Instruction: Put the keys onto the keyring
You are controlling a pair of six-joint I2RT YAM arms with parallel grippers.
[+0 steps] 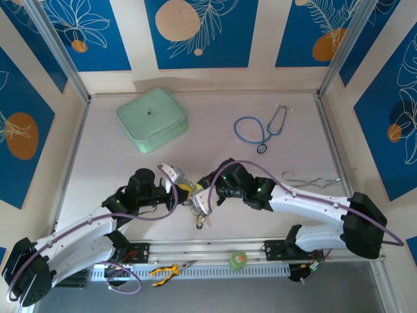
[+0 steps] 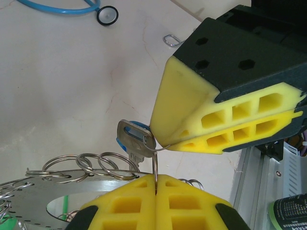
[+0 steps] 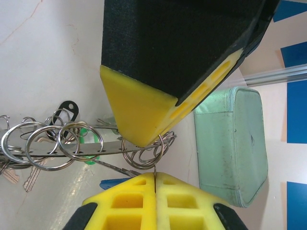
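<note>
Table [image 1: 215, 150]: pale; the two arms meet over its near middle.
Case [image 1: 152, 119]: mint green, at the far left of the table, well apart from both grippers.
Stethoscope [image 1: 262, 148]: blue tube, far right of centre, also well apart.
Left gripper [image 2: 156, 181]: fully closed, with its yellow fingers pinching the thin wire of a small ring [image 2: 155, 165]; it stands tip to tip with the other gripper.
Right gripper [image 3: 155, 178]: fully closed on the same small ring at another spot on the wire.
Keyring [image 2: 29, 199]: a flat silvery plate with holes along its rim. It lies just beside and below the two gripper tips, with no finger on it. It is clear of the table.
Split rings [image 2: 81, 165]: several are threaded through the keyring's rim, near the left gripper's fingers.
Keys [image 3: 29, 179]: a bunch hangs from the keyring's far end, away from the grippers, with black and green tags among them.
Blue-tagged key [image 2: 136, 141]: just beside the right gripper's tip and just above the left gripper's fingers, at the pinched wire.
</note>
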